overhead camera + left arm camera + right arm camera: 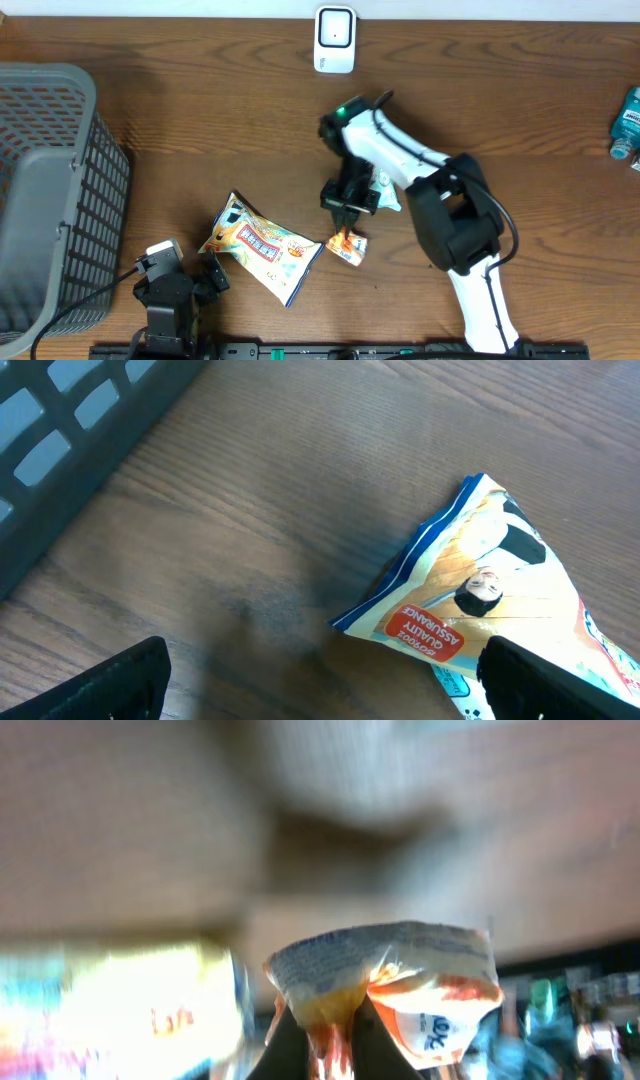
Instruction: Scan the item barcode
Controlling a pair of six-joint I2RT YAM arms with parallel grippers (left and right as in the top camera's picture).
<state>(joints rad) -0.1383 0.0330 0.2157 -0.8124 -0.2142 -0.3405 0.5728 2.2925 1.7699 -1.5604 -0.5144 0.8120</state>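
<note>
A small orange and white snack packet (349,246) hangs just above the table near its middle, and my right gripper (346,222) is shut on its top edge. The right wrist view shows the packet (420,985) crumpled and pinched between the two dark fingers of the right gripper (330,1045). A white barcode scanner (334,40) stands at the table's far edge. At the front left my left gripper (205,275) is open and holds nothing. In the left wrist view the left gripper (330,700) has its fingers (115,685) spread wide over wood and part of a snack bag.
A larger yellow and blue snack bag (262,246) lies flat left of the packet, and its corner (480,590) is just ahead of the left gripper. A grey mesh basket (60,190) fills the left side. A blue bottle (628,122) lies at the right edge.
</note>
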